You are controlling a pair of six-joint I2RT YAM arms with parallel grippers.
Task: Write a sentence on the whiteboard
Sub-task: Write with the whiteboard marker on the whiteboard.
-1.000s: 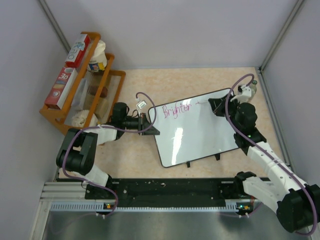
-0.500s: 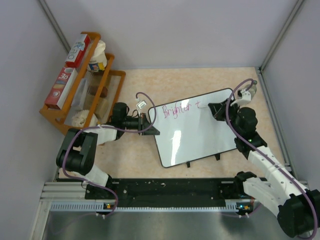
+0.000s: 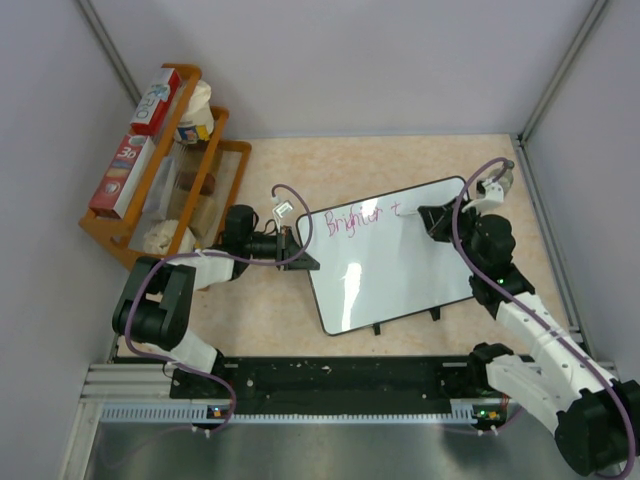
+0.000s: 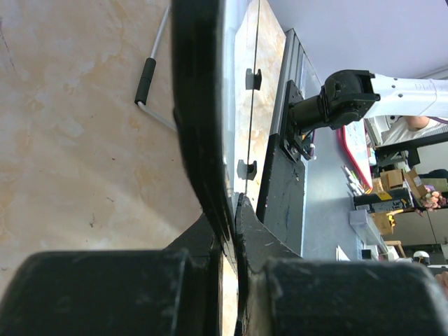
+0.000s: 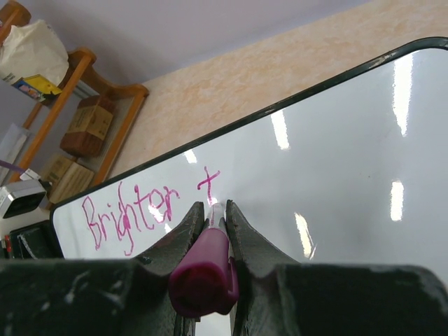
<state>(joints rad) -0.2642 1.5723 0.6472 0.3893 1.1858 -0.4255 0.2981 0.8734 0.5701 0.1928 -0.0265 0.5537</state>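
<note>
Whiteboard (image 3: pixel 395 270) glossy, black-framed — sentence (image 3: pixel 355 217) reads pink "Brighter t", left tool (image 3: pixel 298 248) clamped on its edge, right tool (image 5: pixel 213 207) gripping marker (image 5: pixel 205 269).

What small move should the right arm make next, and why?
Probably shift the marker tip just past the "t" and start the next letter: the whiteboard shows only "Brighter t", and the right tool grips the marker beside it.
</note>
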